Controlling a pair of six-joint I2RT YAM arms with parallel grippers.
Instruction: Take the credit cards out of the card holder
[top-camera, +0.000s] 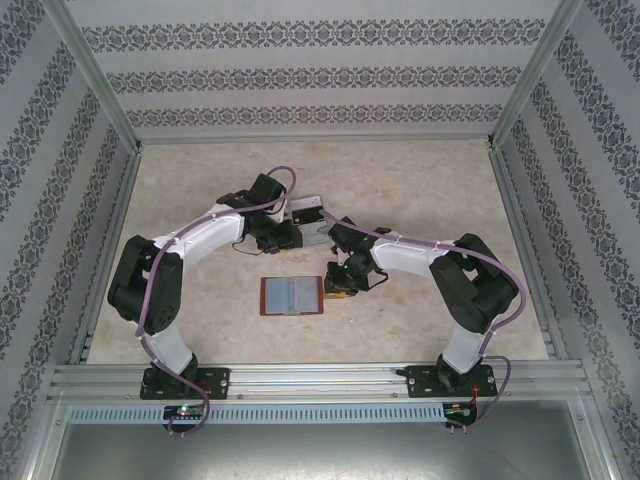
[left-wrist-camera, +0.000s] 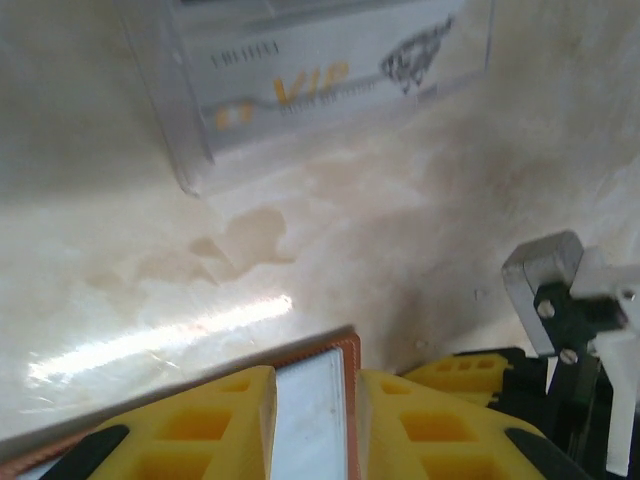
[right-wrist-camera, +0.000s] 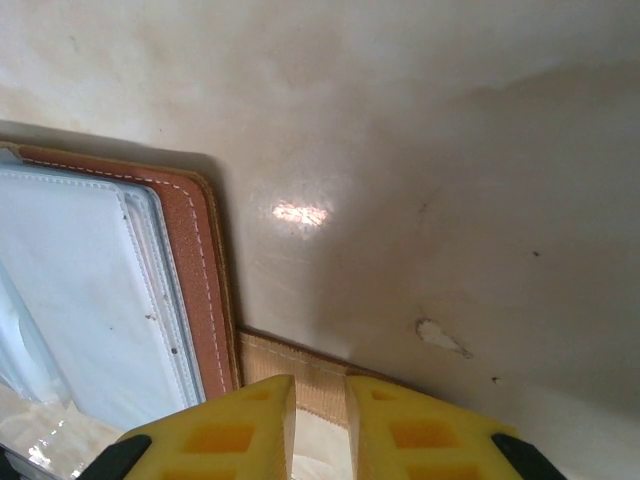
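marbled table (top-camera: 420, 180): one open card holder (top-camera: 291, 295), perhaps two cards (left-wrist-camera: 310, 410), one tray (top-camera: 312, 222)

Pale beige, mottled, stone-look table (top-camera: 200, 200), glossy, catching a light glare. Card holder (top-camera: 292, 295) lies open flat near the table's middle, reddish-brown border, grey-blue pockets up, tan strap tab (right-wrist-camera: 300, 372) on its right side. Behind it, farther back, a clear plastic tray (left-wrist-camera: 200, 150) holds a pale card (left-wrist-camera: 320, 70) printed "VIP".
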